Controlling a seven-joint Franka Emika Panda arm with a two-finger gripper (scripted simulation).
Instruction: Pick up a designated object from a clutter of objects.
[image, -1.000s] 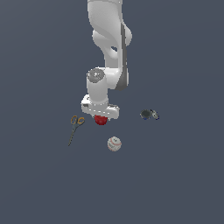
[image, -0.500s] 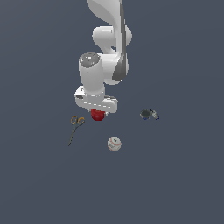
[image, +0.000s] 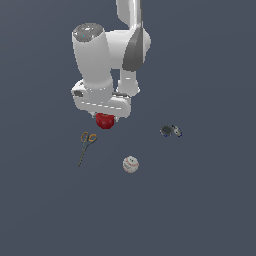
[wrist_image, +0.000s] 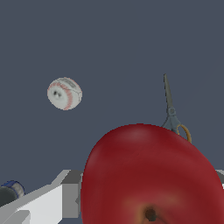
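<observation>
The glossy red apple (image: 104, 121) hangs just under the white hand, held between the fingers of my gripper (image: 105, 116), which is shut on it. It is off the floor, above the rest of the clutter. In the wrist view the apple (wrist_image: 148, 175) fills the near part of the picture, its dimple facing the camera, with one grey finger (wrist_image: 70, 197) beside it. The other finger is partly hidden behind the apple.
On the floor lie the white baseball (image: 130, 164) (wrist_image: 64, 93), the orange-handled scissors (image: 86, 145) (wrist_image: 171, 111) and a small dark grey lumpy object (image: 170, 131) (wrist_image: 8, 192). All three lie apart from each other on the grey floor.
The arm has risen and swung toward the exterior view's left, carrying the apple up with it. The baseball, scissors and dark object have stayed put.
</observation>
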